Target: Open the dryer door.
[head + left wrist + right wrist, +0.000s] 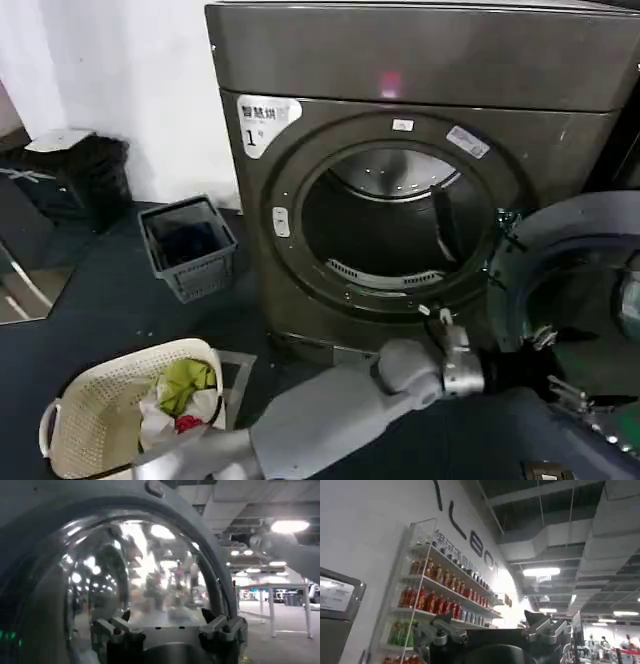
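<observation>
Left gripper (170, 630) spread wide at door (565, 270) glass | door's swung out, rigid, slick glass; grab the rim | right gripper (492, 630) also open, idle

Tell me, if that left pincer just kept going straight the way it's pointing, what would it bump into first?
Most likely the dryer door. In the left wrist view the left pincer sits open, facing the door's domed glass close ahead. How much gap remains is hard to judge.

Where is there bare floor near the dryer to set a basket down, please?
Bare floor lies between the grey bin and the white laundry basket. Right of the dryer it is crowded: the open door and left gripper.
</observation>
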You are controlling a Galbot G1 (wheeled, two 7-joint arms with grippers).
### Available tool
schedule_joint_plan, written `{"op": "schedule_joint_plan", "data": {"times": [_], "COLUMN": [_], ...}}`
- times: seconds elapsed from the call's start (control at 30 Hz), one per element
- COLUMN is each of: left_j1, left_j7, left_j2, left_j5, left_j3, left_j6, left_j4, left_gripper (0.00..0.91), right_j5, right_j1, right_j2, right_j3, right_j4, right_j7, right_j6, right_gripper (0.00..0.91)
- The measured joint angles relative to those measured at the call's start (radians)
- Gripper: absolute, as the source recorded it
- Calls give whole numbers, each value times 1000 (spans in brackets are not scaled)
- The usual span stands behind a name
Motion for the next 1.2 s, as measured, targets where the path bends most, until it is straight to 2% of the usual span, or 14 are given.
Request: {"op": "schedule_joint_plan", "data": {"times": [0.6,1.03,1.2], "left_j1": [-19,-2,14], "left_j7": [-62,-104,-78], "left_j2": [0,0,0], "left_j5": [90,136,128], "left_j3": [-12,4,8], "left_j6": [-34,-69,-74], "left_j4": [105,88,34], "left_gripper": [907,907,907], "right_j5": [9,-2,-9], "right_j1": [-3,-12,-26], "right_j2": [10,11,10], "right_j3": [0,22,52], "right_j4": [25,33,29], "right_j7": [-6,-19,-15], "right_j6": [-2,-7,-6], "right_gripper": [907,907,907]}}
